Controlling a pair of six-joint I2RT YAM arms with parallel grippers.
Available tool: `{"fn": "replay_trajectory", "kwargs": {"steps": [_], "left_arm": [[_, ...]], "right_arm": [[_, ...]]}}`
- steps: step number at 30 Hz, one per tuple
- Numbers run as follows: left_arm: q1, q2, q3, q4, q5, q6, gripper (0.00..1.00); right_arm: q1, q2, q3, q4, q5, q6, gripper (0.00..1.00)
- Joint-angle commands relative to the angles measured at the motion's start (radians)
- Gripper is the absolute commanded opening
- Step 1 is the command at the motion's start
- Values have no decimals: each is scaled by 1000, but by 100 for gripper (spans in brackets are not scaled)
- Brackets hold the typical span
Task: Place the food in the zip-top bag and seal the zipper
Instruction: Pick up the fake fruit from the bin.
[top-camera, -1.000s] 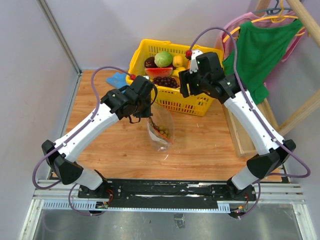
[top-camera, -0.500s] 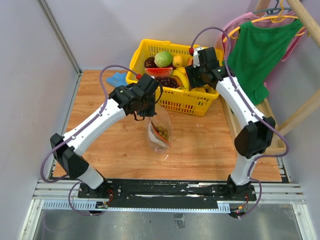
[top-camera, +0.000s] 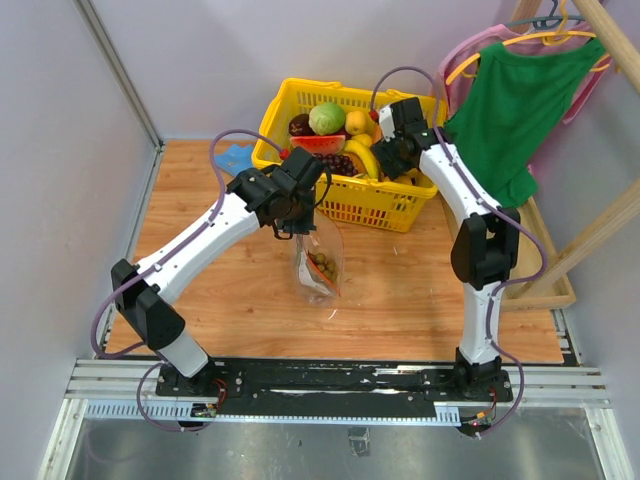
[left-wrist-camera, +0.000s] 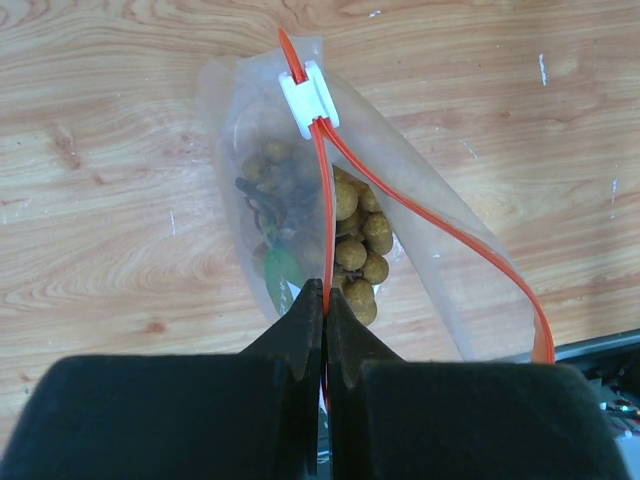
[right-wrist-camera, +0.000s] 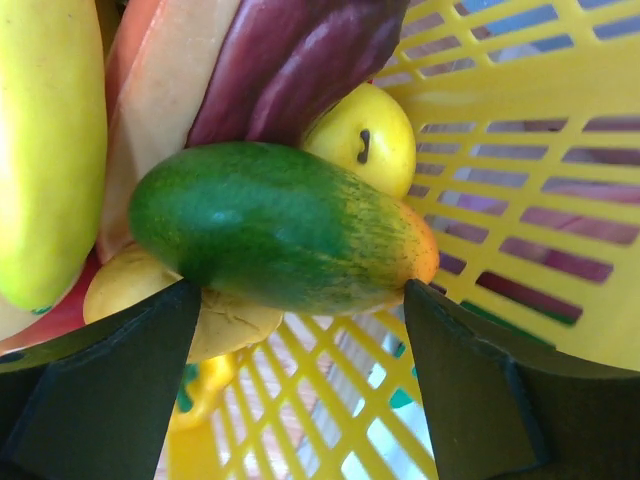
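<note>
The clear zip-top bag (top-camera: 322, 262) stands on the table with a cluster of tan-brown balls (left-wrist-camera: 358, 238) inside. Its orange-red zipper strip (left-wrist-camera: 420, 208) is parted, with a white slider (left-wrist-camera: 309, 96) at the far end. My left gripper (left-wrist-camera: 323, 300) is shut on the zipper strip at the bag's near mouth edge and holds the bag up. My right gripper (right-wrist-camera: 300, 300) is open inside the yellow basket (top-camera: 385, 208), its fingers either side of a green mango-like fruit (right-wrist-camera: 275, 225). A yellow banana (right-wrist-camera: 45, 150) lies to its left.
The basket also holds a green round fruit (top-camera: 326, 117), a red watermelon slice (top-camera: 318, 143), dark grapes (top-camera: 340, 161) and yellow fruits (right-wrist-camera: 362, 132). A blue cloth (top-camera: 232, 156) lies left of the basket. Green clothing (top-camera: 520, 100) hangs on a rack at right.
My right arm has reached farther into the basket, lowering the open gripper over the green fruit. My left gripper has kept hold of the bag's mouth and moved slightly down.
</note>
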Motion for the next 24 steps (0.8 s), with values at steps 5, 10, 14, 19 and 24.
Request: {"fn": "replay_trajectory", "kwargs": {"steps": [5, 10, 14, 19, 24], "left_arm": [[10, 22, 43, -20, 1, 16, 0], [14, 23, 47, -24, 2, 18, 0], [15, 27, 52, -27, 1, 19, 0], [16, 21, 58, -29, -6, 18, 0], [17, 7, 61, -32, -24, 10, 0]], "right_arm": [[-8, 120, 80, -39, 42, -226, 88], [-6, 171, 102, -38, 24, -263, 90], [-1, 181, 129, -66, -9, -260, 73], [12, 123, 115, -70, -10, -256, 42], [19, 48, 115, -79, -16, -208, 31]]}}
